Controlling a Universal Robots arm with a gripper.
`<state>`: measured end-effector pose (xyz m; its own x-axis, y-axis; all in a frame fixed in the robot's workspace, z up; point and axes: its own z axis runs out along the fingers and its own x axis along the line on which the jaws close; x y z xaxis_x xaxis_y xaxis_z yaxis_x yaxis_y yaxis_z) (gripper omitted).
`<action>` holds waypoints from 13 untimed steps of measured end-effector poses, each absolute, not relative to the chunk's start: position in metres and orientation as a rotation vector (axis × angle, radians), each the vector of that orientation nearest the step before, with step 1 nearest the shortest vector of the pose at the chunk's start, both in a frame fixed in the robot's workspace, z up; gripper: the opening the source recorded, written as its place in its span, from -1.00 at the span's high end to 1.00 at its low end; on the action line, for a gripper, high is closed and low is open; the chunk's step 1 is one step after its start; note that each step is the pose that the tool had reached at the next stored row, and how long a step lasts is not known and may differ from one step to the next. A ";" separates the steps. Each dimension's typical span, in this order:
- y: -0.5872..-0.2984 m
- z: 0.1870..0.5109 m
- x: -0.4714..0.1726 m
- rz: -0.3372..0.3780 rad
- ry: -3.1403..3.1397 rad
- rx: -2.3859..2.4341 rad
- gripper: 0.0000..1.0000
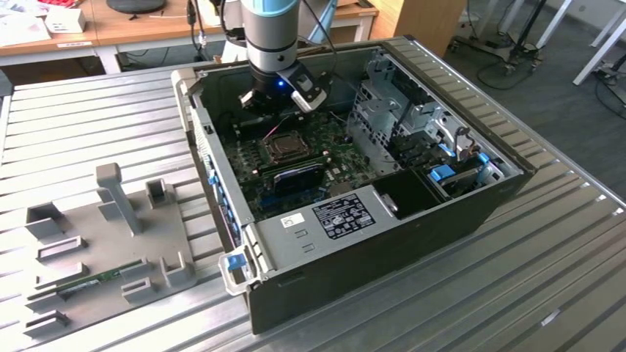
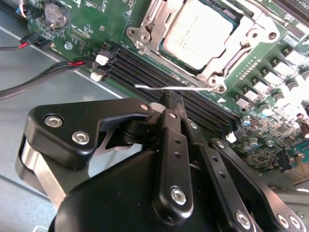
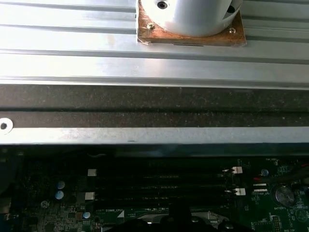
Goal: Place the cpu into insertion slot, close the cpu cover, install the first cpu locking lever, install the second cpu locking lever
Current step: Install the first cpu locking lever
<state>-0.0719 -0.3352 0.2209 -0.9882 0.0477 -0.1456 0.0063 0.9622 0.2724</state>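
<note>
Second wrist view: the cpu (image 2: 198,34) is seen seated in the insertion slot (image 2: 145,35), silver top upward, and the cpu cover (image 2: 231,57) is laid down flat around it, so the first two steps are judged done. A thin silver locking lever (image 2: 159,87) is seen standing free of the socket, stretched out above the black memory slots (image 2: 140,67). At least this lever is therefore judged not yet latched, and the locking work is taken as left to do.

The gripper (image 2: 170,96) is placed right at that lever. Its jaws are drawn together with no gap seen between the tips, which meet the lever's shaft. Whether the rod is pinched or merely pressed against cannot quite be settled from this angle.

In the exterior view the gripper (image 1: 278,99) is lowered into the open computer case (image 1: 440,213), which is laid on the ribbed metal tabletop (image 1: 547,242), just beside the socket on the green motherboard (image 1: 338,158).
</note>
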 end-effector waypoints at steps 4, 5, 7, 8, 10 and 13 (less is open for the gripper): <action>-0.336 0.220 -0.072 0.410 2.962 0.041 0.80; -0.336 0.220 -0.072 0.410 2.962 0.041 0.80; -0.336 0.219 -0.072 0.410 2.962 0.041 0.80; -0.336 0.219 -0.072 0.410 2.962 0.041 0.80; -0.336 0.218 -0.072 0.410 2.962 0.041 0.80; -0.336 0.218 -0.072 0.410 2.962 0.041 0.80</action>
